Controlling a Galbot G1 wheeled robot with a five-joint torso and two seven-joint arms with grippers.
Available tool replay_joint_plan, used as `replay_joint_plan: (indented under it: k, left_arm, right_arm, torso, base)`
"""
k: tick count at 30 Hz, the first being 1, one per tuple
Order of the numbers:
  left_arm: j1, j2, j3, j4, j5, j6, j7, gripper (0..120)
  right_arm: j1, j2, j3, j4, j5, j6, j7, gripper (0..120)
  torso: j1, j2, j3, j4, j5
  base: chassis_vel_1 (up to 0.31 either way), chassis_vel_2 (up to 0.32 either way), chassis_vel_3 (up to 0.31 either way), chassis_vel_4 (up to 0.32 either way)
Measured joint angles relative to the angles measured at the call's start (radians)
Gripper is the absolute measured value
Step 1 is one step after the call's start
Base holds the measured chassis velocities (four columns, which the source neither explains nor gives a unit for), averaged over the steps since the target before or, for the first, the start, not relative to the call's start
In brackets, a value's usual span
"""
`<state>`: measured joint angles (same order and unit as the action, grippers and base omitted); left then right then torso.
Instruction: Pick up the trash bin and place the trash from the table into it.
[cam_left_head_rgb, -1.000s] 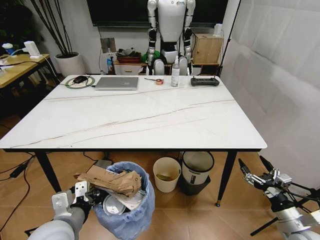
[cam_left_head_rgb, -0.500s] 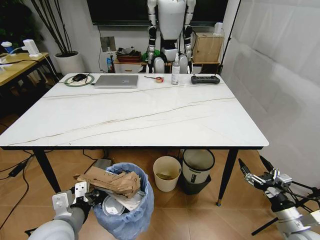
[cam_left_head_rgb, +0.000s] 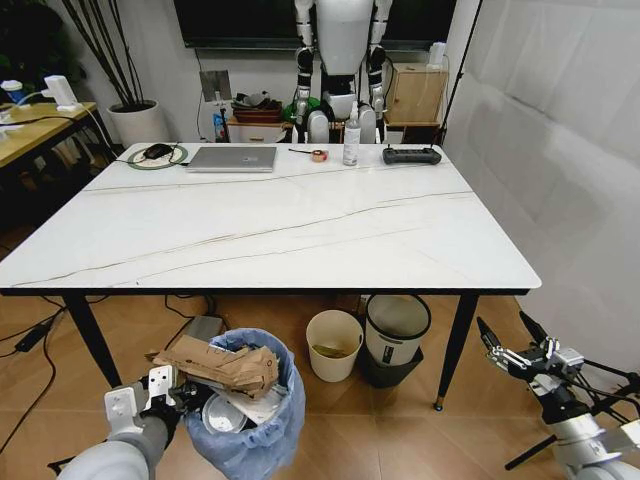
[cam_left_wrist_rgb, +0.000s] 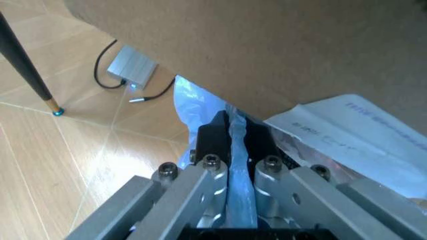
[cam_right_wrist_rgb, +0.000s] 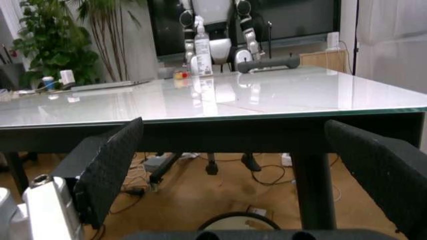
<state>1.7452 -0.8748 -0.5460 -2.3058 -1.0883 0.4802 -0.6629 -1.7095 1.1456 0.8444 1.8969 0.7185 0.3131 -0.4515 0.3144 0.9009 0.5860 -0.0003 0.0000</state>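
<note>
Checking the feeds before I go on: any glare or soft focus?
Right wrist view: the table mirrors the bottle and room; the near right gripper fingers are soft. Left wrist view: the left gripper is sharp, the brown paper bag blurred.

My left gripper (cam_left_wrist_rgb: 237, 145) has black pads on silver, screw-studded fingers; my right gripper (cam_left_head_rgb: 510, 340) is slim, black-fingered, with trailing black cables.

The table (cam_left_head_rgb: 270, 230) is showing a smooth, glossy marble-look top, mirroring bottles in the right wrist view. The trash bin (cam_left_head_rgb: 262, 430) is wearing a crinkly, translucent blue plastic bag; matt brown paper (cam_left_head_rgb: 215, 362) is lying creased on it. The left pincer (cam_left_wrist_rgb: 230, 137) is showing bare brushed metal and black pads. Floor (cam_left_head_rgb: 400, 440) is looking like satin wood.
</note>
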Motion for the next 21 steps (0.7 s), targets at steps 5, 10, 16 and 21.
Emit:
replay_joint_plan:
  k: [5, 10, 16, 21]
  left_arm:
    - [0.005, 0.005, -0.005, 0.002, 0.014, 0.004, 0.0, 0]
    - [0.006, 0.005, -0.008, 0.003, 0.022, 0.008, -0.001, 0]
    - [0.007, 0.004, -0.01, 0.004, 0.032, 0.009, -0.001, 0]
    - [0.005, 0.002, -0.009, 0.008, 0.032, 0.009, -0.001, 0]
  right_arm:
    - [0.0, 0.0, 0.0, 0.0, 0.0, 0.0, 0.0, 100]
    - [0.0, 0.0, 0.0, 0.0, 0.0, 0.0, 0.0, 100]
    - [0.0, 0.0, 0.0, 0.0, 0.0, 0.0, 0.0, 100]
    - [0.0, 0.0, 0.0, 0.0, 0.0, 0.0, 0.0, 100]
  torso:
    - [-0.008, -0.018, -0.01, 0.0, 0.0]
    - [-0.014, -0.032, -0.018, 0.0, 0.0]
    - [-0.022, -0.051, -0.03, 0.0, 0.0]
    - [-0.028, -0.065, -0.038, 0.0, 0.0]
  base:
    - [0.0, 0.0, 0.0, 0.0]
    - [0.0, 0.0, 0.0, 0.0]
    - [0.0, 0.0, 0.0, 0.0]
    - [0.0, 0.0, 0.0, 0.0]
